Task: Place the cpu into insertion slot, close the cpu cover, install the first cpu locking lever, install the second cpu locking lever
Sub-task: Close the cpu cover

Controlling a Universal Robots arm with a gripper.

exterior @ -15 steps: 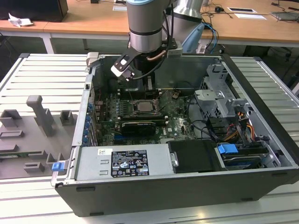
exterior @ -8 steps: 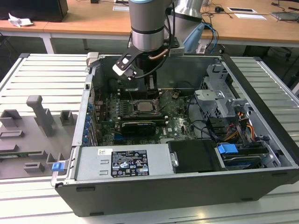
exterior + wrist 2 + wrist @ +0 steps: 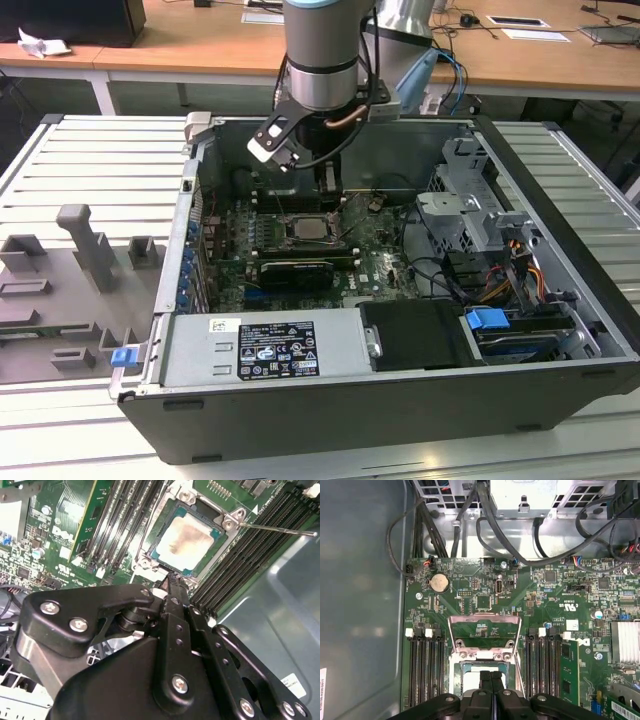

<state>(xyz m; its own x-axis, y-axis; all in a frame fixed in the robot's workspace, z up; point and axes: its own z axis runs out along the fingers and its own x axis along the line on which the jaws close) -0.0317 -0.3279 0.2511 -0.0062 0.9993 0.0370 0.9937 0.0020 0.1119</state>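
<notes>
Just beyond the matt black gripper (image 3: 172,579), the cpu (image 3: 190,541) shows dull, smudged metal; the cpu cover (image 3: 482,654) is bare, shinier metal.

Arm (image 3: 320,50) w/ tool (image 3: 326,188) just above cpu (image 3: 308,228), cpu in insertion slot (image 3: 284,234), inside open PC case (image 3: 300,430), grey fixture tray (image 3: 60,290) to exterior view's left of cpu

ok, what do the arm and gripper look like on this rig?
The arm is a silver-grey cylinder with a black band at the wrist and a thin copper-coloured cable looped below. A black camera block with a white face sits beside the wrist. The gripper is matte black: flat linkage bars pinned with silver screws, ending in two narrow fingers.
</notes>
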